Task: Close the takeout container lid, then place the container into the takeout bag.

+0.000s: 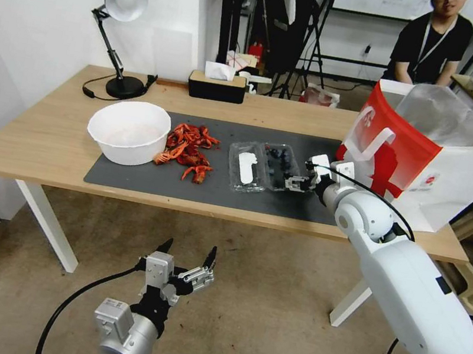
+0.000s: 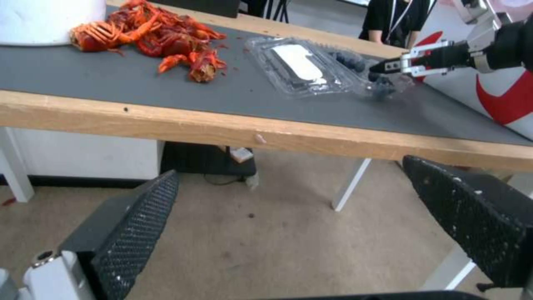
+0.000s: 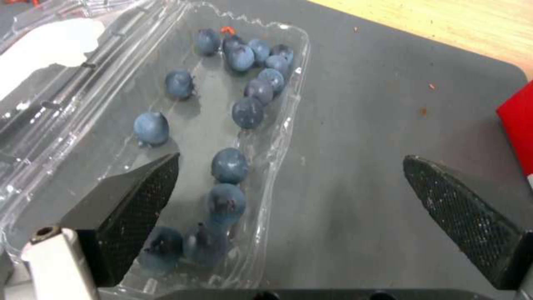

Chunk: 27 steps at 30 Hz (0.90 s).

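The takeout container (image 1: 277, 162) lies open on the grey mat (image 1: 146, 178), dark blueberries loose in its clear tray (image 3: 194, 108). Its lid (image 1: 246, 168), with the white label (image 2: 297, 62), is folded flat on the side toward the bowl. My right gripper (image 1: 296, 182) is open low at the tray's bag-side end (image 3: 294, 200). One finger is over the berries and the other over the mat, with the tray's side wall between them. The red-and-white takeout bag (image 1: 426, 153) stands open at the table's right end. Open over the floor, my left gripper (image 1: 187, 259) is held in front of the table's front edge (image 2: 300, 208).
A white bowl (image 1: 129, 130) and a pile of red crayfish (image 1: 189, 153) sit on the mat left of the container. A desk lamp (image 1: 118, 33) and a tissue box (image 1: 216, 85) stand at the back. The bag is close beside my right arm.
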Available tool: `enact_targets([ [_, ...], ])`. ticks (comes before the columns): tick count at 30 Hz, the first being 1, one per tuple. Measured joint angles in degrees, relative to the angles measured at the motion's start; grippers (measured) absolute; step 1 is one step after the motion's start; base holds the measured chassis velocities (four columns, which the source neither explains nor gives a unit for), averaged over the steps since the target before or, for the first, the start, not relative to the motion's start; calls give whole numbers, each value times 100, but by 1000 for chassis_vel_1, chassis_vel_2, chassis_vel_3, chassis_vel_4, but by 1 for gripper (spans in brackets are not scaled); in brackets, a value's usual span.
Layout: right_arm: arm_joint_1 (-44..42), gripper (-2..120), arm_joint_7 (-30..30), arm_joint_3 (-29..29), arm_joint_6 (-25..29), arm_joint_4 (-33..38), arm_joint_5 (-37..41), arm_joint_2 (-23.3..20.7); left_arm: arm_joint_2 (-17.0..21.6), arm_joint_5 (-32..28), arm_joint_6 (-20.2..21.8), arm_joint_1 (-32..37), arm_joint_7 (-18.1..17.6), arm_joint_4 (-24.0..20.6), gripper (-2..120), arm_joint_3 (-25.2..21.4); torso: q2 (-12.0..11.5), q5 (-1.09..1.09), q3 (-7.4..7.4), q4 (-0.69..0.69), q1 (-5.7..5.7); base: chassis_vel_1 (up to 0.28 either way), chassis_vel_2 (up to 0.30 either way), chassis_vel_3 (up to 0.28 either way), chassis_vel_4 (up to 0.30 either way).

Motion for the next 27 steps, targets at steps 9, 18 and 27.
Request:
enact_targets([
  [9,76,100,-7,-107,2,-86,137,-67,0,0,-55,-6,-29,28,100,21,0,0,0,0,0,0,0,0,0],
  [18,115,100,113,-154,3,-96,318,-168,0,-3,-101,-15,-46,108,100,103,0,0,0,0,0,0,0,0,0],
  [27,105,100,216,-154,3,-113,470,-187,0,-9,-139,-16,-47,121,100,89,0,0,0,0,0,0,0,0,0],
])
